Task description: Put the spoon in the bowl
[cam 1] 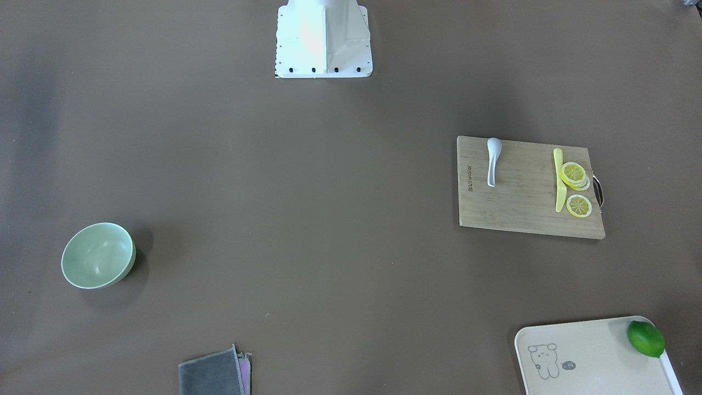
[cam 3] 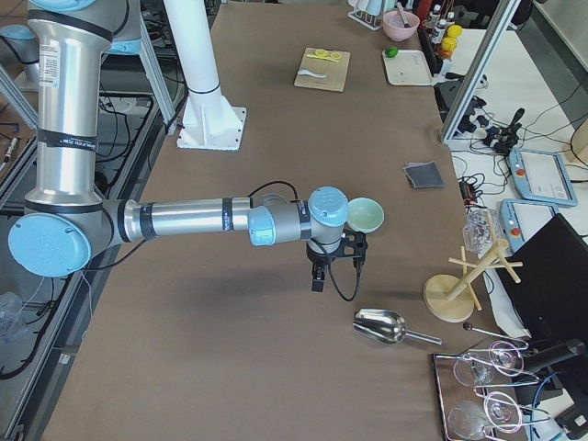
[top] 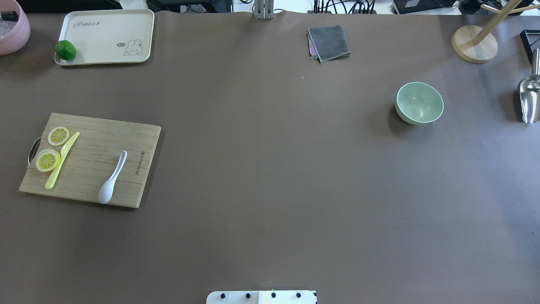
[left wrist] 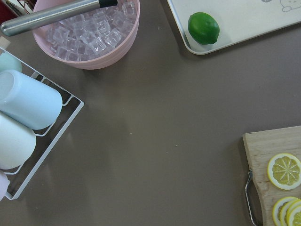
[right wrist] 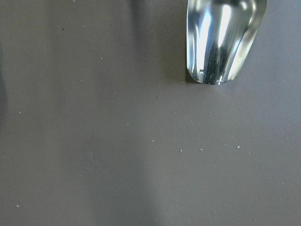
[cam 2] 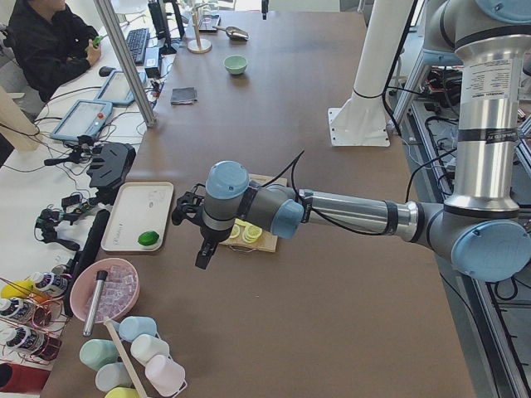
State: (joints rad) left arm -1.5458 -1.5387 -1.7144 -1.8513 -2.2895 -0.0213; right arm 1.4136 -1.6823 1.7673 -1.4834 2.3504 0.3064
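Left gripper (cam 2: 204,254) hangs over the table near the cutting board (top: 90,145); the right gripper (cam 3: 317,278) hangs near the bowl (top: 419,102). Both are open. Spoon (top: 112,177) lies flat on the board, apart from the yellow knife (top: 62,160) and well apart from the bowl.

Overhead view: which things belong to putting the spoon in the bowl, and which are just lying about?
Job: glossy white soup spoon; round mint-green bowl.
Lying about: bamboo cutting board; slim yellow knife; lemon slices; green lime; cream tray; grey folded cloth; steel scoop.
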